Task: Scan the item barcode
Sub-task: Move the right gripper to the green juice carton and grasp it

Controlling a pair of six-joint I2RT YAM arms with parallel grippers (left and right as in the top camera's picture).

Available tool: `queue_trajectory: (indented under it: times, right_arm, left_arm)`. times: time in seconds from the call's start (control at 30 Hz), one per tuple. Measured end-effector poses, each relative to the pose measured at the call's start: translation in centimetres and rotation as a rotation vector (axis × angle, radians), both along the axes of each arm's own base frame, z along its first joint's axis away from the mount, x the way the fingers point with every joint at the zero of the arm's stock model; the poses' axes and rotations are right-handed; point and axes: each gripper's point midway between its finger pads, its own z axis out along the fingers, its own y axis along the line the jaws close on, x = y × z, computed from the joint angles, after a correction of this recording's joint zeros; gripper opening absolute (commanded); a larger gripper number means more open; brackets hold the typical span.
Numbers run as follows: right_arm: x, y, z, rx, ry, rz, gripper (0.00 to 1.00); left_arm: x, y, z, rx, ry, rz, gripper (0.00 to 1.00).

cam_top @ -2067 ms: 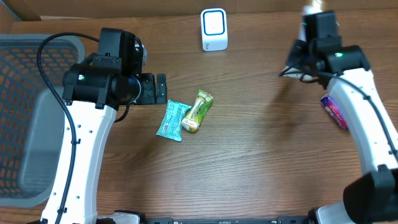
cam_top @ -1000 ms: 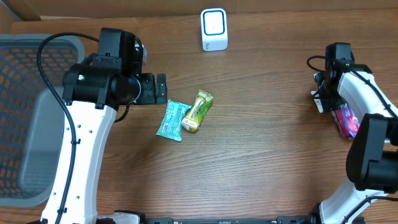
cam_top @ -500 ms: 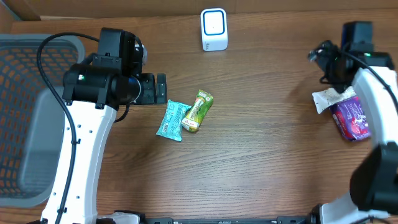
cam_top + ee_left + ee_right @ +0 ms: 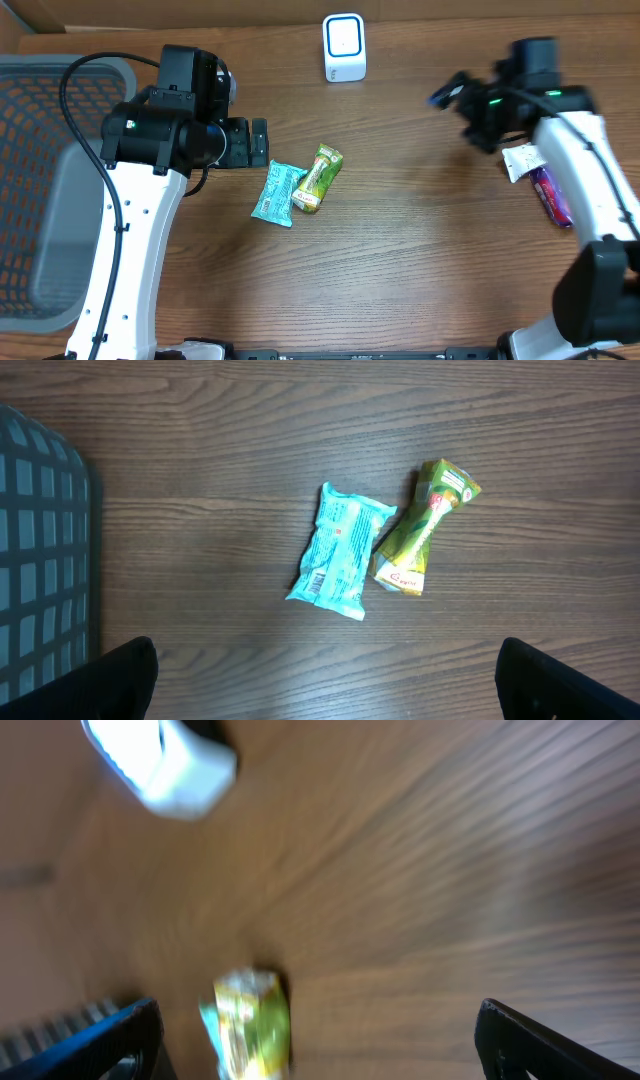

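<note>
Overhead — one teal packet (image 4: 277, 193), one green pouch (image 4: 318, 179), one scanner (image 4: 344, 47)

**Overhead view:** light is even and diffuse, coming from above. The wooden table (image 4: 400, 260) is moderately bright with crisp grain, and the shadow beside the left arm (image 4: 140, 230) is soft and faint. The white shell of the right arm (image 4: 590, 170) is close to overexposure, and its upper end is slightly smeared. **Left wrist view:** the picture is sharp and evenly lit. The teal packet (image 4: 338, 550) and the green packet (image 4: 420, 525) carry a mild sheen without harsh glare, and thin shadows line their edges. **Right wrist view:** heavy motion blur covers the whole picture. The wood grain is streaked, the scanner (image 4: 165, 760) is a washed-out white and blue smear, and the print on the green packet is unreadable.
</note>
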Motion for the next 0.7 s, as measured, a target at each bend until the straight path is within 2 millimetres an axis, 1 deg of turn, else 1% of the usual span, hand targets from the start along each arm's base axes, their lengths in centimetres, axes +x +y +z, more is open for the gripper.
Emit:
queue_trajectory:
  times: [0.03,0.07,0.1,0.13,0.17,0.2,0.3,0.37,0.53,0.63,0.7]
  right_arm:
    - [-0.5,1.5,-0.7,-0.001,0.017,0.035,1.00]
    - [-1.0,3.4,-1.7,-0.001,0.036,0.080,1.00]
    - [-1.3,4.5,-2.3,-0.001,0.048,0.104,1.00]
    - [-1.7,6.3,-3.1,-0.002,0.061,0.141,1.00]
    - [-2.0,7.4,-3.6,-0.002,0.068,0.162,1.00]
    - [-2.5,9.0,-4.3,-0.003,0.077,0.189,1.00]
    - [-3.2,12.3,-5.3,0.001,0.070,0.247,1.00]
    - [-3.7,14.4,-5.4,0.003,0.048,0.284,1.00]
    - [-4.3,18.0,-5.5,-0.038,-0.024,0.318,0.99]
    - [-4.6,19.7,-6.3,-0.078,-0.056,0.324,0.94]
    - [-4.8,20.3,-7.2,-0.106,-0.060,0.319,0.91]
  left_arm:
    - [0.0,0.0,0.0,0.000,0.000,0.000,1.00]
    - [0.0,0.0,0.0,0.000,0.000,0.000,1.00]
    - [0.0,0.0,0.0,0.000,0.000,0.000,1.00]
    - [0.0,0.0,0.0,0.000,0.000,0.000,1.00]
    - [0.0,0.0,0.0,0.000,0.000,0.000,1.00]
    - [0.0,0.0,0.0,0.000,0.000,0.000,1.00]
    - [0.0,0.0,0.0,0.000,0.000,0.000,1.00]
    - [0.0,0.0,0.0,0.000,0.000,0.000,1.00]
    - [0.0,0.0,0.0,0.000,0.000,0.000,0.99]
    - [0.0,0.0,0.0,0.000,0.000,0.000,0.99]
    - [0.0,0.0,0.0,0.000,0.000,0.000,1.00]
